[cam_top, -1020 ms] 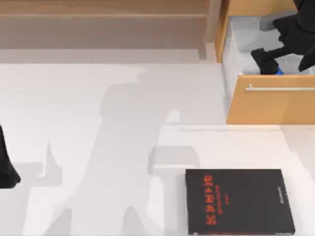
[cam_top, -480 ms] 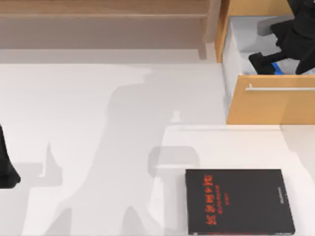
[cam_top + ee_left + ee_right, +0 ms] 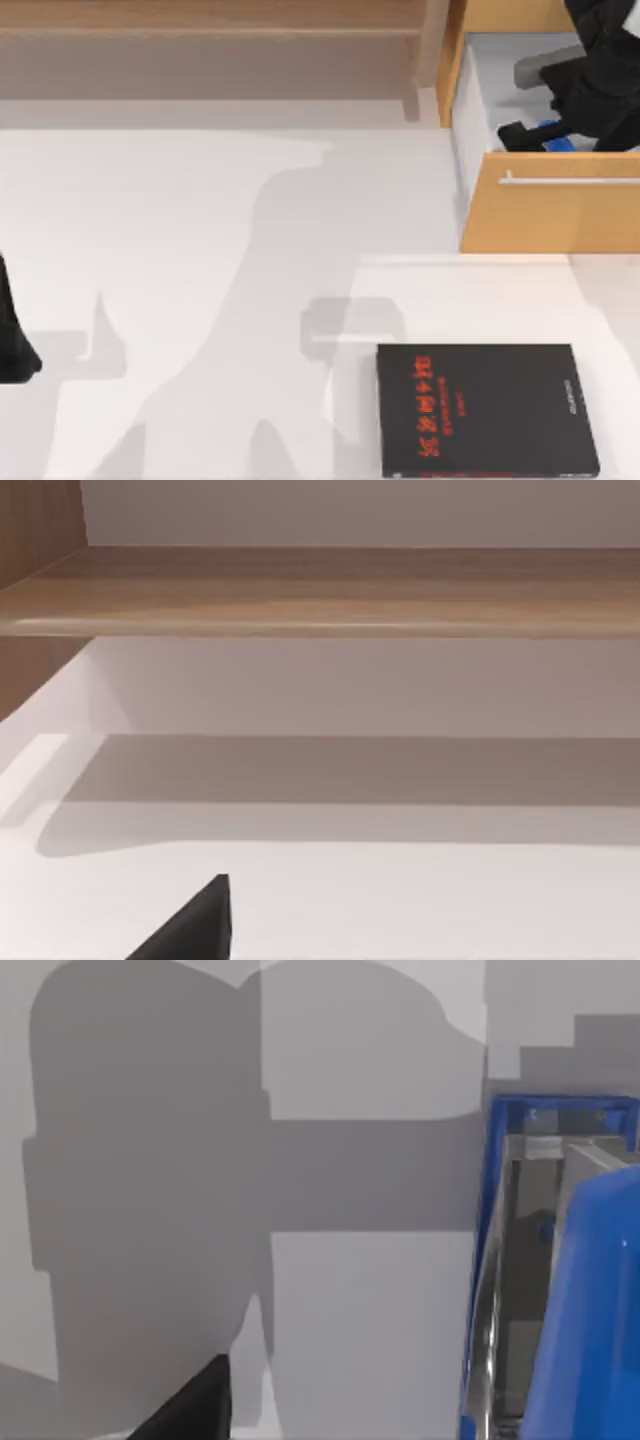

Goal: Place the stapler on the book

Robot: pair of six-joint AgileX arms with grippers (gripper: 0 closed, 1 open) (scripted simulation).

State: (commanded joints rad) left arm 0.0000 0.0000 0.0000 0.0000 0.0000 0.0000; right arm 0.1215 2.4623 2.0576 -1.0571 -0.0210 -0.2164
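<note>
- The table (image 3: 200, 200) is the biggest thing here. It is one wide white top, and everything rests on it or stands next to it.
- One wooden drawer (image 3: 550, 215) is pulled open at the far right side of the table. It is open so an arm can reach inside.
- One book (image 3: 487, 410) lies flat at the near edge of the table, toward the right. It is black with red letters. Its cover is bare, so it looks ready to be a landing spot.
- There are two arms. The right gripper (image 3: 535, 132) is down inside the open drawer, well apart from the book. I think it is there to get the stapler out.
- The left arm (image 3: 12, 335) waits at the left edge of the table. It has no job right now, and I cannot tell how its fingers stand.
- One stapler (image 3: 556, 142) is the smallest thing. It is bright blue and sits in the drawer, right at the right gripper. In the right wrist view the stapler (image 3: 560, 1290) looks very close to the camera.
- I cannot tell if the right gripper's fingers are spread or pinching the stapler. The dark arm hides them.
- The stapler is not on the book yet. I think the job is only starting.
</note>
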